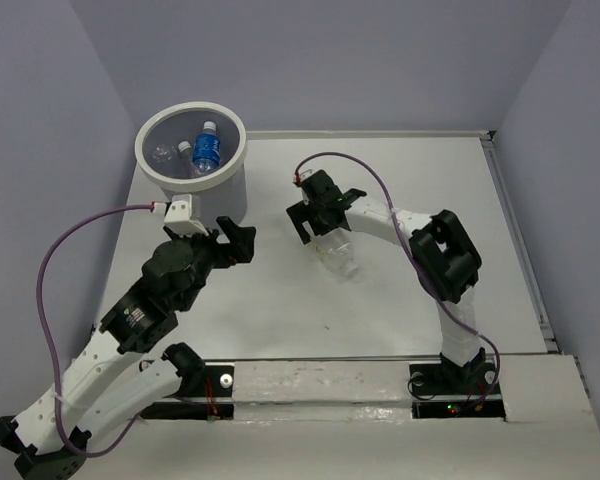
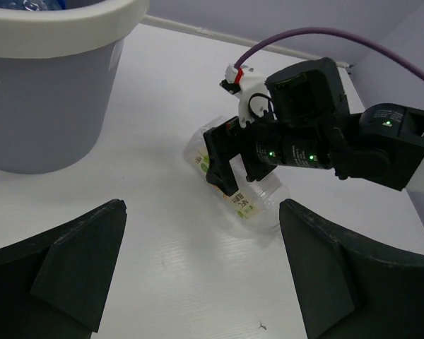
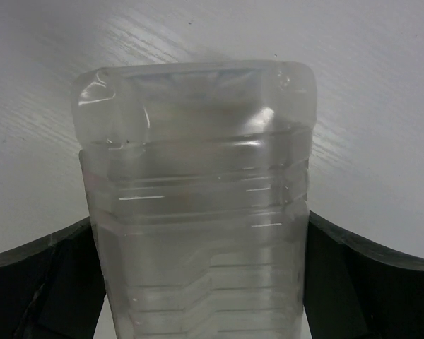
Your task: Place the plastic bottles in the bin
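Right gripper (image 1: 323,232) open wide around a clear bottle (image 1: 342,257); fingers (image 3: 35,282) flank both ribbed sides. Bottle lies tilted at mid-table (image 1: 280,320), apart from the bin (image 1: 220,195); whether it rests on the surface or hangs just above, cannot tell. Yellow-green label on it, print too small to read. Left gripper (image 1: 238,243) spread wide, holding nothing, just beside the bin wall. Inside bin: one blue-labelled bottle (image 1: 206,150) and one unlabelled clear bottle (image 1: 164,153), possibly a third between them. One bin, two arms.
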Robot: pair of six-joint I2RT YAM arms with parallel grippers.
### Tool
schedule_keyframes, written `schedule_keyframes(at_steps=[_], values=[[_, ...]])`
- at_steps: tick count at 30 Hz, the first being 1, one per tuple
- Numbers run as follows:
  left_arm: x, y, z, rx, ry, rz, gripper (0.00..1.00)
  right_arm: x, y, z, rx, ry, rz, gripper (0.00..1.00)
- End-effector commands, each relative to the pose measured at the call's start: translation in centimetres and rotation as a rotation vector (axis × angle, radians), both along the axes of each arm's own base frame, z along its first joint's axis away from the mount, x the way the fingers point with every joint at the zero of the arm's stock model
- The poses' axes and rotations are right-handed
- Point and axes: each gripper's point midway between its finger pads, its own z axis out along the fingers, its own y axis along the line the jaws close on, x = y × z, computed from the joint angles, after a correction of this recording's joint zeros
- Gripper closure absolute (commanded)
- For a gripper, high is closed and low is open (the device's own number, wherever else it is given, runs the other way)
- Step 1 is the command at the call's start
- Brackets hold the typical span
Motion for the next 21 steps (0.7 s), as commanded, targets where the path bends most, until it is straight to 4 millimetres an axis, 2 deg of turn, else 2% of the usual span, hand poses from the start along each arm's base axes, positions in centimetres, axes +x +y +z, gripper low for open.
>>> schedule_keyframes(at_steps=[1,2,5,6,8,9,10,12,13,15,17,19,20,21], values=[[-0.2,1.8,1.6,0.008,-0.086,0.048,0.01,0.6,1.0,1.0,-0.048,-0.043,-0.024,0.03],[-0.3,1.9,1.8,0.002,-0.095,0.050,0.01,0.9,1.1,1.5,-0.035,-0.055,-0.056,0.07],[-0.7,2.4,2.3,-0.017,-0.120,0.055,0.01,1.8,1.3,4.9,-0.001,-0.140,-0.112,0.30],[-1.0,2.7,2.6,-0.025,-0.132,0.059,0.01,2.0,1.7,7.6,0.035,-0.192,-0.119,0.45],[-1.3,3.2,2.8,-0.027,-0.144,0.069,0.01,1.9,2.2,11.1,0.082,-0.248,-0.109,0.55],[-1.3,3.8,2.8,-0.021,-0.150,0.090,0.01,2.0,2.4,13.2,0.113,-0.282,-0.106,0.56],[-1.6,4.4,3.1,-0.030,-0.163,0.104,0.01,1.8,3.3,17.6,0.186,-0.350,-0.082,0.56],[-1.8,5.8,3.4,-0.036,-0.175,0.161,0.01,1.3,4.4,22.5,0.286,-0.425,-0.038,0.56],[-2.1,6.4,3.6,-0.052,-0.187,0.181,0.01,0.5,6.0,27.5,0.413,-0.491,0.025,0.56],[-2.4,7.4,3.9,-0.073,-0.203,0.222,0.01,-0.2,7.3,32.3,0.545,-0.559,0.091,0.58],[-2.8,8.5,4.1,-0.108,-0.226,0.261,0.02,-0.8,9.1,38.1,0.707,-0.648,0.165,0.62],[-3.3,9.2,4.2,-0.148,-0.238,0.284,0.02,-1.2,10.7,41.0,0.798,-0.692,0.215,0.63],[-3.5,9.8,4.2,-0.167,-0.245,0.300,0.02,-1.6,12.4,43.4,0.888,-0.734,0.295,0.63],[-3.5,9.8,4.0,-0.161,-0.240,0.307,0.02,-1.2,12.9,44.7,0.934,-0.777,0.297,0.63]])
